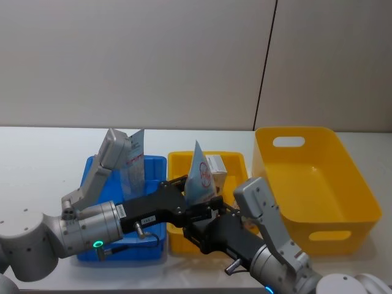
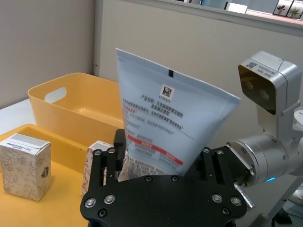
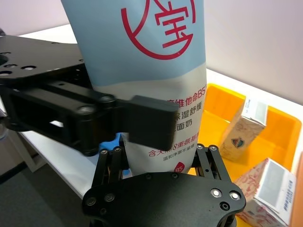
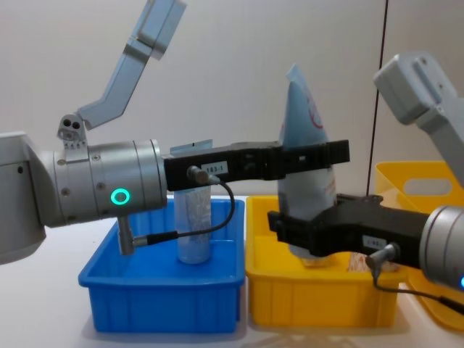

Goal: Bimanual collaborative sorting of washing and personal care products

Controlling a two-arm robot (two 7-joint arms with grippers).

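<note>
A pale blue squeeze tube [image 1: 199, 174] with red print stands upright, flat end up, over the small yellow bin [image 1: 177, 160]. My left gripper [image 4: 312, 156] reaches in from the left and is opening around the tube [image 4: 303, 123] at mid-height. My right gripper [image 4: 308, 228] is shut on its lower part, as the right wrist view shows [image 3: 161, 163]. A second tube [image 4: 193, 217] stands in the blue bin [image 4: 159, 297]. Lying in the small yellow bin are a beige box [image 3: 241, 132] with a dark emblem and a white box [image 3: 270, 189] with a red pattern.
A large yellow bin [image 1: 318, 184] with handle slots stands to the right of the small one. The three bins sit side by side near the table's front edge. Bare white table [image 1: 43, 159] stretches to the left and behind, up to a grey wall.
</note>
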